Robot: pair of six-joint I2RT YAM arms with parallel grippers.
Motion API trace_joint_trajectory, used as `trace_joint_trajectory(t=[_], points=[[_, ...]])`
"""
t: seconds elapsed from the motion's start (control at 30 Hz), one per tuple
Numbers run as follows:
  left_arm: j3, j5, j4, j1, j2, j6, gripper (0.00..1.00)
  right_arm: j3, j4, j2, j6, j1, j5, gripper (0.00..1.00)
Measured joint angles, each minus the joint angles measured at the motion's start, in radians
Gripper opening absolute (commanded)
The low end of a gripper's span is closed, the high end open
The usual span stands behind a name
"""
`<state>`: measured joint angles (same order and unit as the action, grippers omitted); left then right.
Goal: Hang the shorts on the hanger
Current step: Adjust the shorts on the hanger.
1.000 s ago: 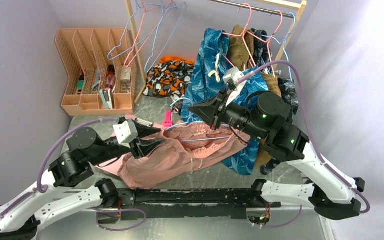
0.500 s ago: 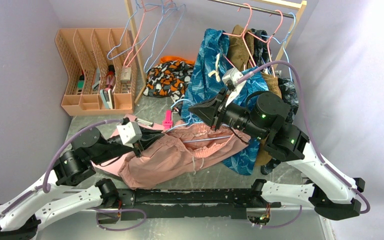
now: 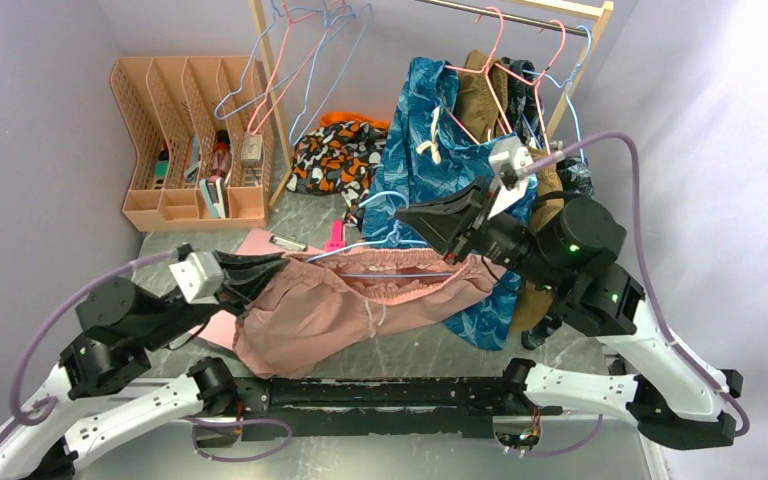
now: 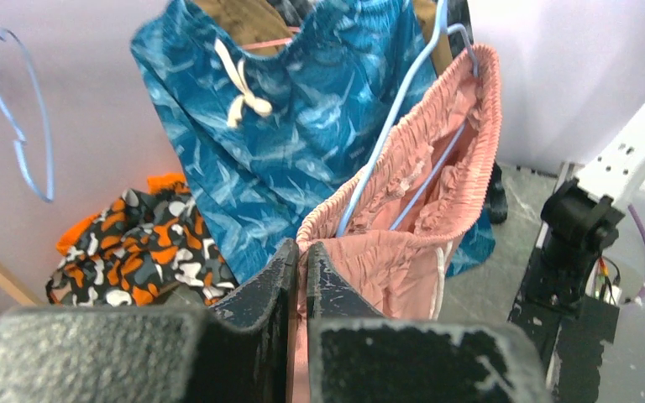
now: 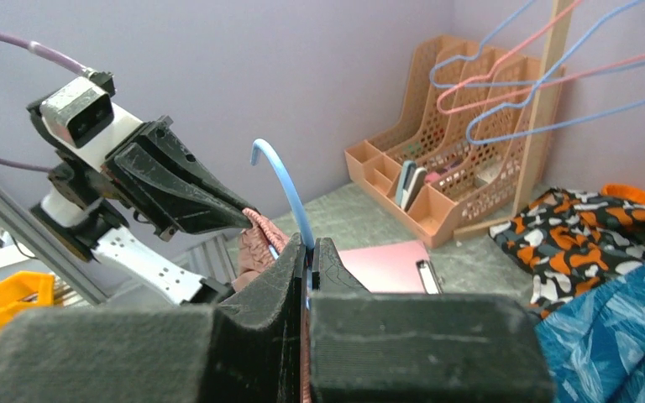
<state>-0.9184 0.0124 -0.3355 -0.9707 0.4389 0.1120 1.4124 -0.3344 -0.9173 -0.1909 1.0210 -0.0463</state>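
Observation:
The salmon shorts (image 3: 330, 305) hang stretched between both arms above the table, legs drooping to its surface. My left gripper (image 3: 278, 268) is shut on the left end of the gathered waistband (image 4: 403, 260); the left wrist view shows the fabric pinched between the fingertips (image 4: 302, 252). The light-blue hanger (image 3: 400, 272) runs inside the waistband, its wire (image 4: 386, 126) passing through the opening. My right gripper (image 3: 405, 213) is shut on the hanger neck just below the hook (image 5: 281, 180), at the right gripper (image 5: 309, 243). The white drawstring (image 3: 370, 318) dangles.
A blue patterned garment (image 3: 430, 130) hangs on the rack right behind the shorts. Pink and blue wire hangers (image 3: 300, 60) hang at back left. An orange file organizer (image 3: 190, 140) stands at far left. A pink clipboard (image 3: 260, 243) and camouflage cloth (image 3: 335, 150) lie on the table.
My left gripper closed on the waistband's left end and drew back to the left. The right arm shifted right with the hanger, pulling the waistband taut.

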Motion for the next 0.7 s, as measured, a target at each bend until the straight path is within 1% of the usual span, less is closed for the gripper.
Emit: trace_joint_trajectory(t=[0.17,0.37,0.4,0.43,0.47,0.5,0.53,0.57,0.63,0.7], points=[[-0.045,-0.025,-0.007,0.000,-0.024,0.000,0.07,-0.004,0.056,0.012,-0.011,0.000,-0.017,0.00],[-0.043,-0.043,-0.031,0.000,-0.025,-0.004,0.07,-0.064,0.119,0.017,-0.031,0.000,-0.029,0.00],[-0.040,-0.045,-0.035,0.000,-0.026,-0.005,0.09,-0.071,0.126,0.017,-0.035,0.000,-0.032,0.00],[-0.039,-0.046,-0.039,0.000,-0.026,-0.006,0.19,-0.076,0.134,0.017,-0.038,0.000,-0.035,0.00],[-0.038,-0.047,-0.045,0.000,-0.025,-0.008,0.34,-0.079,0.138,0.017,-0.040,0.000,-0.036,0.00],[-0.038,-0.046,-0.047,0.000,-0.024,-0.010,0.47,-0.080,0.142,0.017,-0.042,0.000,-0.037,0.00],[-0.038,-0.043,-0.048,0.000,-0.024,-0.014,0.56,-0.080,0.144,0.017,-0.043,0.000,-0.037,0.00],[-0.038,-0.040,-0.048,0.000,-0.024,-0.019,0.60,-0.080,0.147,0.018,-0.044,0.000,-0.037,0.00],[-0.039,-0.034,-0.048,0.000,-0.024,-0.033,0.66,-0.080,0.150,0.019,-0.045,0.000,-0.037,0.00],[-0.042,-0.032,-0.048,0.000,-0.025,-0.039,0.68,-0.080,0.149,0.022,-0.045,0.000,-0.036,0.00]])
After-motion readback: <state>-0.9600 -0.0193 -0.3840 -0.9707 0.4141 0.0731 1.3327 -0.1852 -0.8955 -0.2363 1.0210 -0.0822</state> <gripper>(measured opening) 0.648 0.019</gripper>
